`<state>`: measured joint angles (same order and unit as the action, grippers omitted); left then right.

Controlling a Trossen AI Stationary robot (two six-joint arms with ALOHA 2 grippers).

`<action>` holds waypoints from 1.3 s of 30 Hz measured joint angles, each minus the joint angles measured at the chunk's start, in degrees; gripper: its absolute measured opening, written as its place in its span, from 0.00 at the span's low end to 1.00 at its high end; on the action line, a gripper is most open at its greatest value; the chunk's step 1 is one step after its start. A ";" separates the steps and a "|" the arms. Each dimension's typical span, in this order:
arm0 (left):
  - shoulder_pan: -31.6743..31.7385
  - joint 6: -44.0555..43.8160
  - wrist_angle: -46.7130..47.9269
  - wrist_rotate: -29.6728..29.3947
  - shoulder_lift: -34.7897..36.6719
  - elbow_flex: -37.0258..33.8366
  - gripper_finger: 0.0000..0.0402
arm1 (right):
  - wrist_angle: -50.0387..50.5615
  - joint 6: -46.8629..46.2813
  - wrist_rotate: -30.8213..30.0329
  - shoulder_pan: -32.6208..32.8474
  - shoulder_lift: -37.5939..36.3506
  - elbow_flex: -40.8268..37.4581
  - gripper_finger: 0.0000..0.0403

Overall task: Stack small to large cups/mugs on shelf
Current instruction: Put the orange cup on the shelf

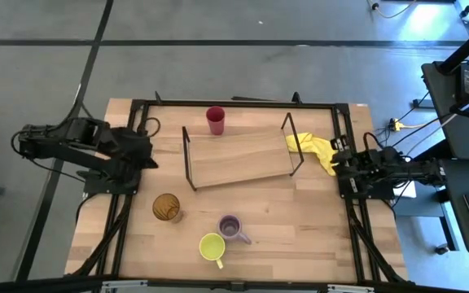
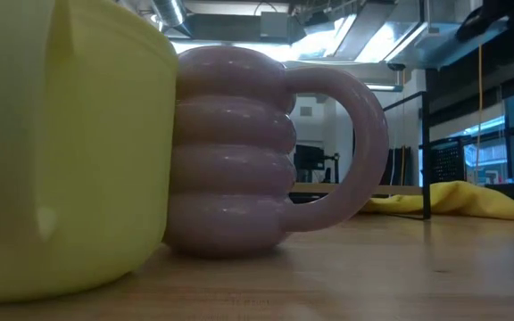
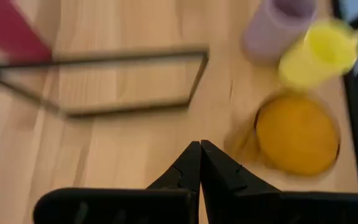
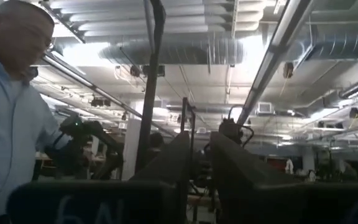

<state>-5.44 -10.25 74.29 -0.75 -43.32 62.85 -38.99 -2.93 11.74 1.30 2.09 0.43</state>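
Observation:
The shelf point(image 1: 238, 161), a light board with black wire end frames, stands mid-table. The red cup point(image 1: 216, 120) stands on the table at the shelf's far side. The amber tumbler point(image 1: 167, 207), the pale purple mug point(image 1: 231, 228) and the yellow-green mug point(image 1: 212, 247) stand upright near the table's near edge. My left gripper point(image 1: 150, 155) hovers shut by the shelf's left end; its wrist view shows the tumbler point(image 3: 297, 134), both mugs and the shelf's wire frame point(image 3: 129, 81). My right gripper point(image 1: 336, 163) waits at the right rail with a narrow gap between its fingers, pointing up into the room.
A yellow cloth point(image 1: 316, 149) lies beside the shelf's right end, close to my right gripper. Black rails point(image 1: 234, 103) frame the table. The two mugs point(image 2: 230, 152) stand almost touching. A person point(image 4: 11, 106) stands beyond the table in the right wrist view.

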 joint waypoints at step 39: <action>-26.84 -39.16 4.54 -13.16 -27.18 8.11 0.47 | 2.11 -1.08 -0.12 0.00 0.03 0.00 0.17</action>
<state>-32.28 -49.41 78.83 -13.91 -70.50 70.96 -36.88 -4.02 11.62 1.30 2.12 0.43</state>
